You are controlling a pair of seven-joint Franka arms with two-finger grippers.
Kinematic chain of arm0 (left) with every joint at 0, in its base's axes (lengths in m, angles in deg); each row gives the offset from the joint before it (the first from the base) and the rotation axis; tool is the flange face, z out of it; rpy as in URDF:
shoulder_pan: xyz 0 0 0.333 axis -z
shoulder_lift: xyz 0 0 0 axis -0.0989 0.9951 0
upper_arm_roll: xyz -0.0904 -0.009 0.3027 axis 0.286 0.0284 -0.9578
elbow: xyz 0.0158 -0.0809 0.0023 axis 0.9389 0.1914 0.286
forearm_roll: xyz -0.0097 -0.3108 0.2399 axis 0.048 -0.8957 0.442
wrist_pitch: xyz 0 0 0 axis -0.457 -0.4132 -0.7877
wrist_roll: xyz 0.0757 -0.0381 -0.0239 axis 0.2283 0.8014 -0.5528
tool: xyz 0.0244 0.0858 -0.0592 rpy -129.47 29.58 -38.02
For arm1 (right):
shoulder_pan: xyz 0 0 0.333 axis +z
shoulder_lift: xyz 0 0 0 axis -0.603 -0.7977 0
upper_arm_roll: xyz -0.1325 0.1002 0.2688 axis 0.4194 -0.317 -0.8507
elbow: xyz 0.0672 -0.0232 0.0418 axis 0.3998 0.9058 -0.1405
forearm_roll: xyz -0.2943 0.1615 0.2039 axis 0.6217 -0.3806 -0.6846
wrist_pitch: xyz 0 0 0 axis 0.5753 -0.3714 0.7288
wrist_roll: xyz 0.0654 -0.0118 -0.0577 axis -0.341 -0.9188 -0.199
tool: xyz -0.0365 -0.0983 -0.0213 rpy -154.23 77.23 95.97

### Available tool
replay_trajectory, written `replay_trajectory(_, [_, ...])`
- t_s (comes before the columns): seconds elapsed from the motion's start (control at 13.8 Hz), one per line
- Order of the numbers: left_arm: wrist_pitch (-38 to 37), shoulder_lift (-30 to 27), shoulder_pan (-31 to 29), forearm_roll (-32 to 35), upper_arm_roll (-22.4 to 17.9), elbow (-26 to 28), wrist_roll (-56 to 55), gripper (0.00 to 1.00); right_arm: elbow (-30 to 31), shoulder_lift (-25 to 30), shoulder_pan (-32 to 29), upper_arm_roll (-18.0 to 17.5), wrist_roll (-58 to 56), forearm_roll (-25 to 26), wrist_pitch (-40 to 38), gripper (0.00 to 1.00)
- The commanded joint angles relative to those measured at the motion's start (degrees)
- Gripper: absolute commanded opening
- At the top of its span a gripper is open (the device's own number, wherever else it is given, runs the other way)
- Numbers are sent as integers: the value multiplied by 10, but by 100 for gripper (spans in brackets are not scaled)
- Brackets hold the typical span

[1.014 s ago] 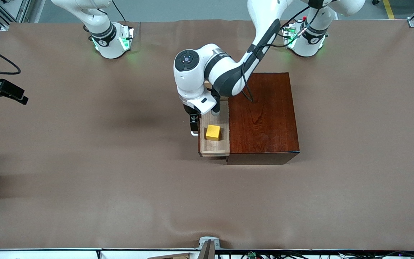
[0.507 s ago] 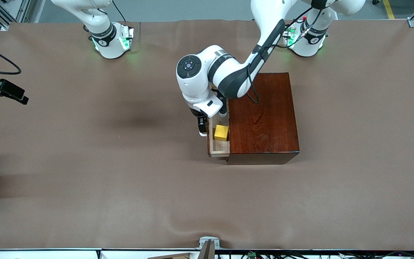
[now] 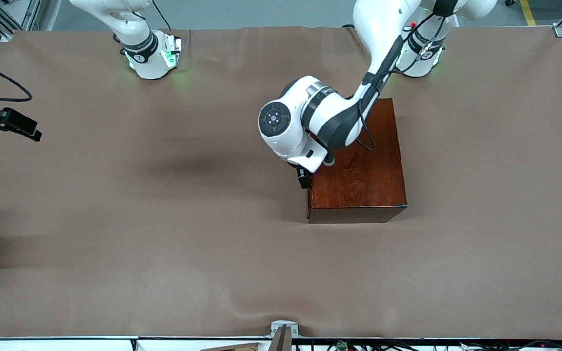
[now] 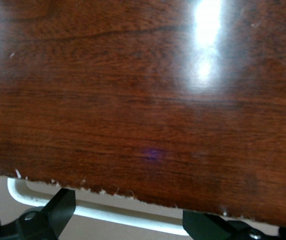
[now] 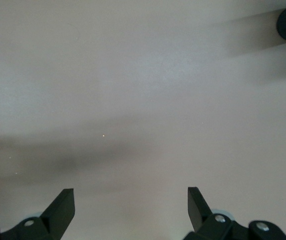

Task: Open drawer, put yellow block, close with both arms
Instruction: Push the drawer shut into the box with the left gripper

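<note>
Front view: the wooden box (image 3: 359, 165) stands on the tabletop (image 3: 164, 243) toward the left arm's end, roughly midway between the base-side edge and the camera-side edge. Its drawer (image 3: 309, 195) is pushed fully in, the front flush with the box face that looks toward the right arm's end. The yellow block cannot be seen in any view; no part of the drawer's tray is exposed.

The left arm (image 3: 330, 117) reaches from its base down over the box edge, with the left claw (image 3: 304, 178) at the drawer front. In the left wrist view the two black fingers (image 4: 58, 212) stand apart, spaced along the length of the white bar handle (image 4: 108, 210), with the glossy red-brown box top (image 4: 143, 100) filling most of the frame. Whether the fingers touch the handle cannot be told; they are not clamped on it.

The right arm (image 3: 134, 39) waits; its base and lower links show near the base-side edge, and its claw at the side edge of the front view. The right claw (image 5: 130, 210) looks down on bare tabletop with its fingers spread wide, holding nothing.

A small round marking sits on each arm's lower black band; it is not legible. No other writing or brand can be read.
</note>
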Motion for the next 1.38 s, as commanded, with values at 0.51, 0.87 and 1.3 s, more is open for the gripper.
replay_trajectory(0.51, [-34, -33, 4, 13, -3, -6, 48, 100, 7, 13, -9, -7, 4, -2, 3, 100])
replay_trajectory(0.87, [-31, -83, -10, 13, -12, -8, 144, 100, 6, 13, -10, -6, 4, -2, 3, 100])
replay_trajectory(1.3, [-32, -137, -76, 15, -17, 5, 301, 100, 5, 13, -11, -6, 4, -2, 3, 100])
